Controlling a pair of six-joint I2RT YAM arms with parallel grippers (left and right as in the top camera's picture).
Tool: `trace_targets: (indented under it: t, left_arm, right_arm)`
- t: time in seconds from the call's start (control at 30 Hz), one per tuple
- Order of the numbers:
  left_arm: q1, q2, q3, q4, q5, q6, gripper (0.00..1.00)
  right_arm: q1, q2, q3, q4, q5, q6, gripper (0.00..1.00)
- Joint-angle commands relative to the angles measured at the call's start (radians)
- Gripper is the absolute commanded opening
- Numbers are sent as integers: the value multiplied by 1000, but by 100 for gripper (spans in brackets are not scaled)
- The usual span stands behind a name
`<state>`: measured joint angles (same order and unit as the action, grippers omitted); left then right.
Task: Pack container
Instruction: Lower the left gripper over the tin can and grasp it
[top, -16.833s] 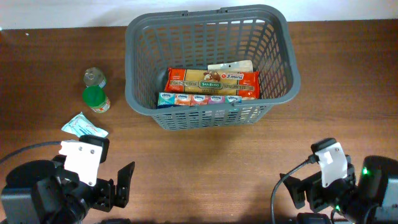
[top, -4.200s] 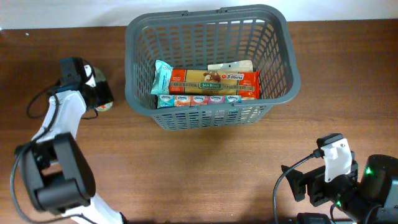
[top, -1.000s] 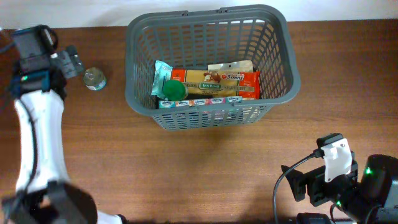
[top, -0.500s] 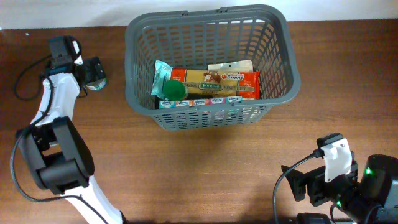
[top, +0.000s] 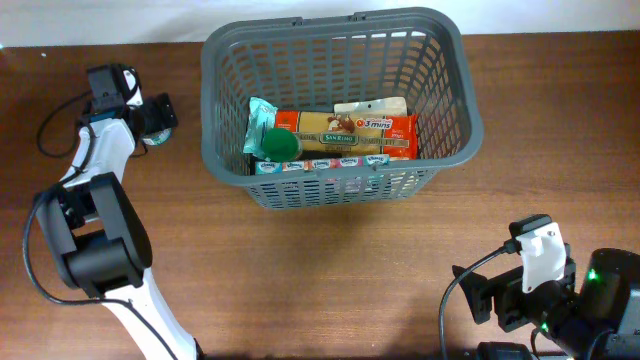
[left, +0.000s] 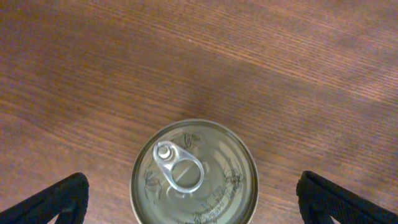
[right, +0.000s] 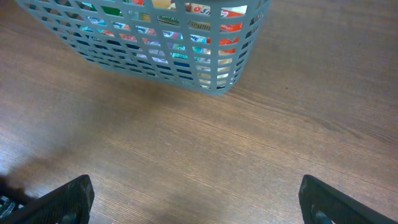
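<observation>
The left gripper, spread wide, straddles the upright can to grasp it for the container at 3 o'clock.

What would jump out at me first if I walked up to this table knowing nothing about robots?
Likely the large dark grey plastic lattice basket at the far middle of the brown wooden table, with a bright orange-red pasta packet and a round green lid showing inside. Next, the left gripper, open, poised over a shiny silver pull-tab can standing on the table to the basket's left.
</observation>
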<state>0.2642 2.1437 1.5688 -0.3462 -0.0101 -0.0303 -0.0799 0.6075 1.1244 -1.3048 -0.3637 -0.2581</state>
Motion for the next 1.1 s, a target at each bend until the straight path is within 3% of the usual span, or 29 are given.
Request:
trace_targets:
  t: [0.0,0.93,1.07]
  left_arm:
    - [1,47,1,18,19,24,99]
    - [1,130,1,56,66,20,100]
    - [1,130,1,50,66,20,90]
  right_arm:
    - [-8,1,-3,3,2,9,99]
    - [-8,1,-3,3,2,9,99]
    - [-8,1,-3,3,2,9,99]
